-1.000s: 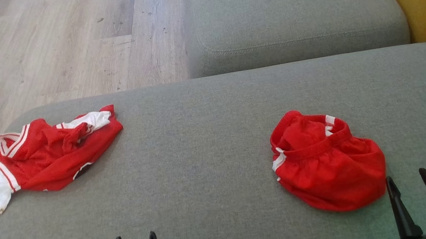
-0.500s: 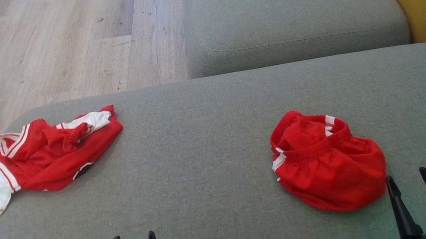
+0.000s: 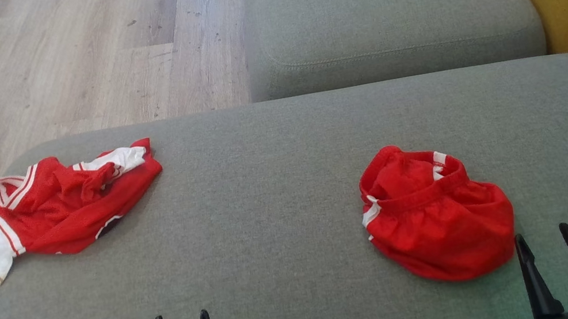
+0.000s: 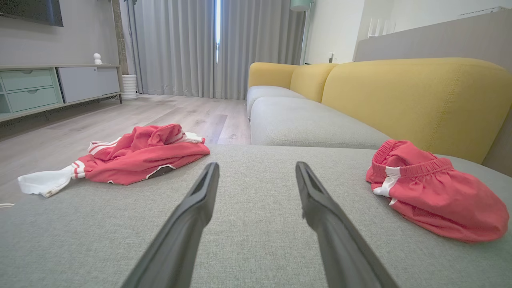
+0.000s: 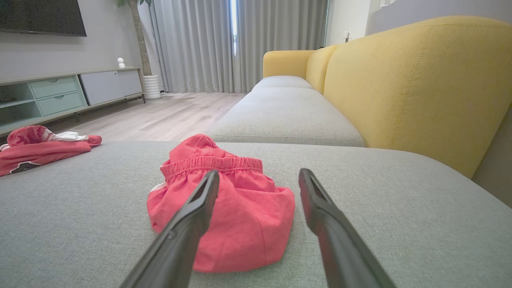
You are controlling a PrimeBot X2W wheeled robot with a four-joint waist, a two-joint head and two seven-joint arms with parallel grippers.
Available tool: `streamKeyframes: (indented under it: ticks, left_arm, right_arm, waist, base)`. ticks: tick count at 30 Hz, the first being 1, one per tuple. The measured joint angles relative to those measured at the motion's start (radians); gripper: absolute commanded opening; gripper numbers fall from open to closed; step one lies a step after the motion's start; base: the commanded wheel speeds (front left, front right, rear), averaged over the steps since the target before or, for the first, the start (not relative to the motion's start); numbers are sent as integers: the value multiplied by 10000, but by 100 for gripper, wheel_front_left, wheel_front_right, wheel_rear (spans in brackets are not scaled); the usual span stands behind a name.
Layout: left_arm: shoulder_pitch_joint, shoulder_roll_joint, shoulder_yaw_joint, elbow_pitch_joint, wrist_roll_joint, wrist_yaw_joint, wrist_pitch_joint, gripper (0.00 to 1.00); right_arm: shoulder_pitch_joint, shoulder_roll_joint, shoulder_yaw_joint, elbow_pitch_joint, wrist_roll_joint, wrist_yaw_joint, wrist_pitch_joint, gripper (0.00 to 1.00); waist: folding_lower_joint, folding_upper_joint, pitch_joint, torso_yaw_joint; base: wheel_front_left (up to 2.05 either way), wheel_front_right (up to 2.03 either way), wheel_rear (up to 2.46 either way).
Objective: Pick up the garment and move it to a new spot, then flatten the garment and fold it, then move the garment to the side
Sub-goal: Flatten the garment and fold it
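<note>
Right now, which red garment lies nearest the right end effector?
The shorts, with elastic waistband, by the right end effector; the white-sleeved jersey lies far left.

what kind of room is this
Most likely a living room in a home. There is a sofa with grey seats and a yellow back, a television on the wall above a low cabinet, and floor-length curtains over a wood floor.

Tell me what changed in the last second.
Nothing visibly moved; only the head camera shifted slightly. The crumpled red shorts and the red-and-white jersey lie as before on the grey fabric cushion; left gripper and right gripper keep their jaws open, empty.
</note>
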Motion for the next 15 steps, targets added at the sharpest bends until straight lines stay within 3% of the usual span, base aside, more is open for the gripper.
streamKeyframes:
  ticks: [9, 15]
  left_arm:
    - [-105, -8, -130, 130, -2, -148, 0, 100]
    - [-872, -13, -282, 522, -198, -663, 0, 100]
  right_arm:
    - [-7, 0, 33, -17, 0, 0, 0, 100]
    - [-58, 0, 69, -84, -15, 0, 0, 100]
  waist:
    - [0, 0, 207, -23]
    - [0, 0, 576, -5]
  base:
    - [0, 0, 0]
    - [0, 0, 0]
